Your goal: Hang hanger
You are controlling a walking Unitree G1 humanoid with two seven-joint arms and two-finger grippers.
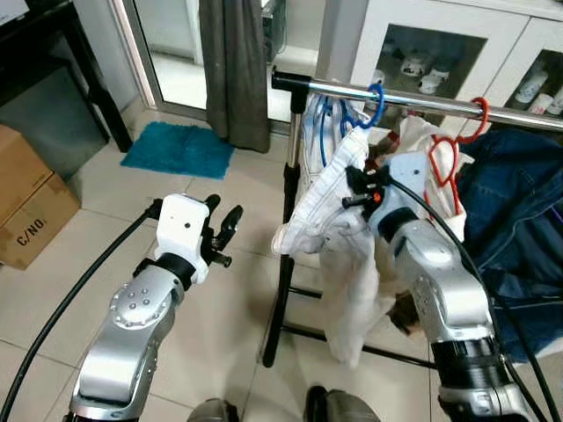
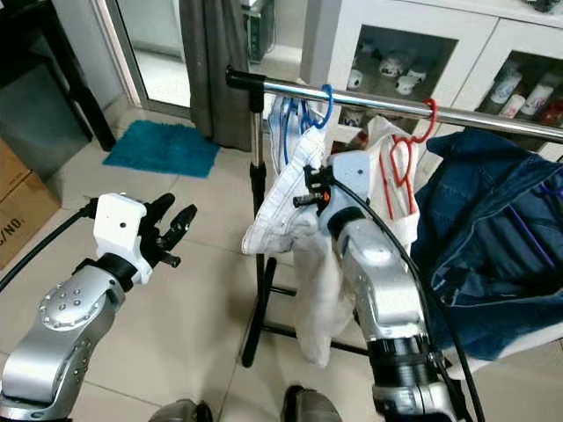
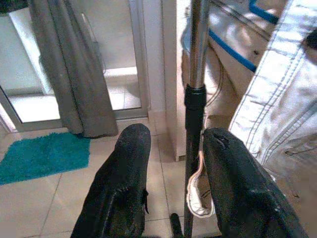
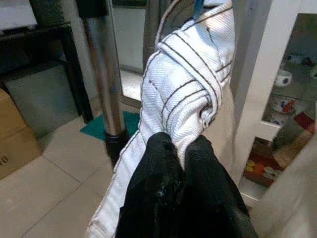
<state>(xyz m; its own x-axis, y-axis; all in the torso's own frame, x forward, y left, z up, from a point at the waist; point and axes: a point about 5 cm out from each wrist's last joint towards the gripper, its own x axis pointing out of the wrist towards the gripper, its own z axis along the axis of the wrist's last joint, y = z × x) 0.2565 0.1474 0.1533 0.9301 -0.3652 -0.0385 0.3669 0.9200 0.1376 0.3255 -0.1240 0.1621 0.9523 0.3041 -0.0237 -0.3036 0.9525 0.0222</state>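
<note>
A blue hanger (image 1: 376, 95) is hooked over the chrome rail (image 1: 422, 101) of a clothes rack, carrying a white striped garment (image 1: 321, 215) that droops toward the floor. My right gripper (image 1: 354, 190) is just under the rail, shut on a bunched fold of that garment (image 4: 188, 84). My left gripper (image 1: 224, 227) is open at chest height, left of the rack's black and chrome post (image 3: 194, 99), with nothing between its fingers (image 3: 124, 163).
A red hanger (image 1: 449, 158) hangs further right on the rail beside a blue denim jacket (image 1: 519, 229). Behind stand a white glass-door cabinet (image 1: 457, 53) and a grey curtain (image 1: 233, 70). A teal mat (image 1: 176, 148) and cardboard box (image 1: 26, 211) are on the left floor.
</note>
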